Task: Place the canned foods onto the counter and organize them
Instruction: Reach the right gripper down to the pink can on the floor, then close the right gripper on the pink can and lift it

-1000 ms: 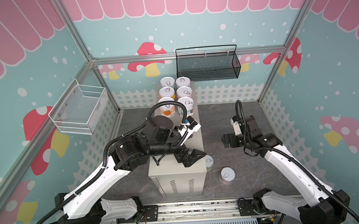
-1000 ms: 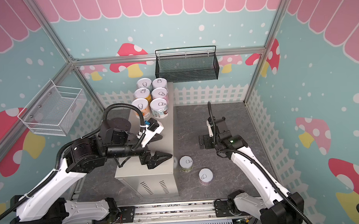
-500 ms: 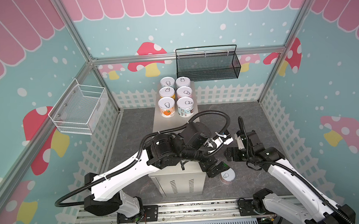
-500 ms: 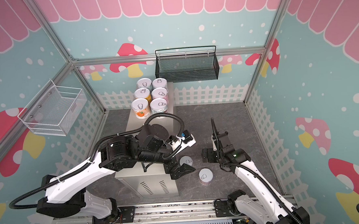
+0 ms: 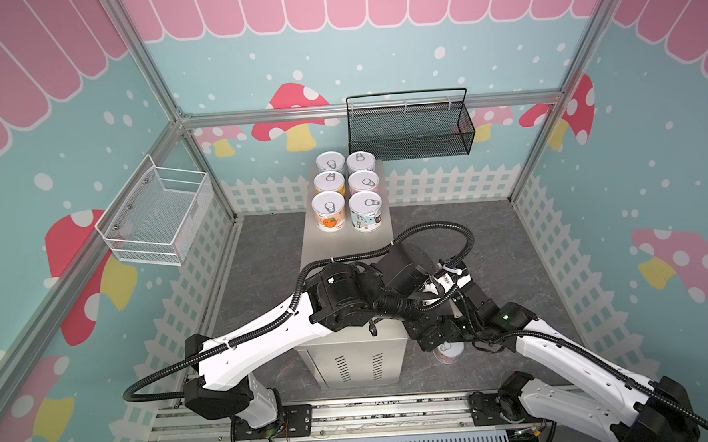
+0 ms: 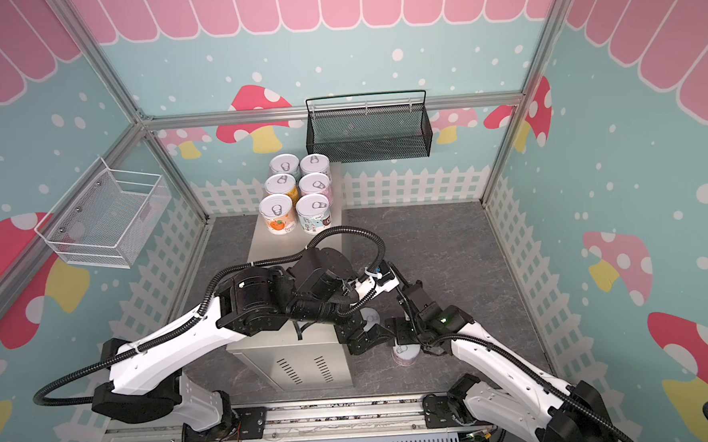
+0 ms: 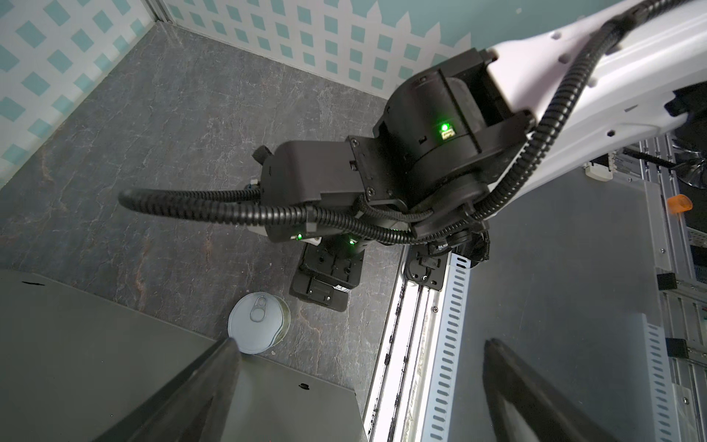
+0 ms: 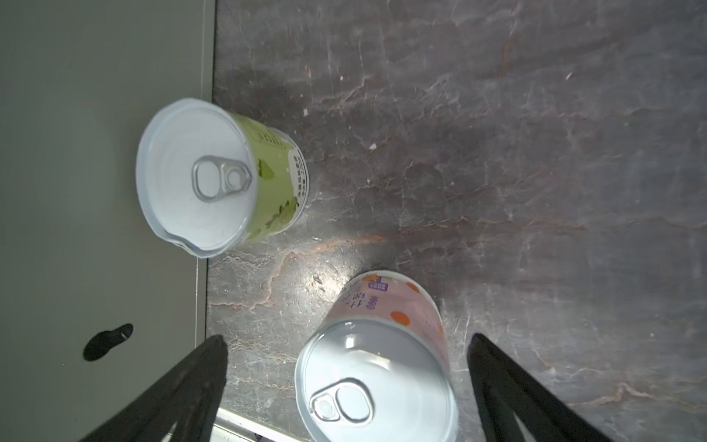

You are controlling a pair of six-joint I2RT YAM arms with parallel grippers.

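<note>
— Cans [image 5: 363, 183] on the counter [image 5: 347, 247]: how many?
— Six, at its far end. A green can [image 8: 199, 176] and a pink can [image 8: 382, 367] stand on the floor [image 8: 497, 153] beside it, and the arms [image 5: 267, 334] mostly hide them in both top views.
— Grippers?
— Left gripper [image 7: 360, 340] is open and empty. Right gripper [image 8: 347, 337] is open too, with its fingers on either side of the pink can.

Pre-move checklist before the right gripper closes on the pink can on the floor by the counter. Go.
1. right gripper open: ok.
2. pink can upright on the floor, between the fingers: ok, though nearer one finger.
3. Fingers down past the lid rim: cannot tell.
4. left gripper open and empty: ok. It hangs near the green can beside the counter.
5. Arms clear of each other: cannot tell. They overlap in both top views.
6. Room on the counter: ok, bare top in front of the six cans.
</note>
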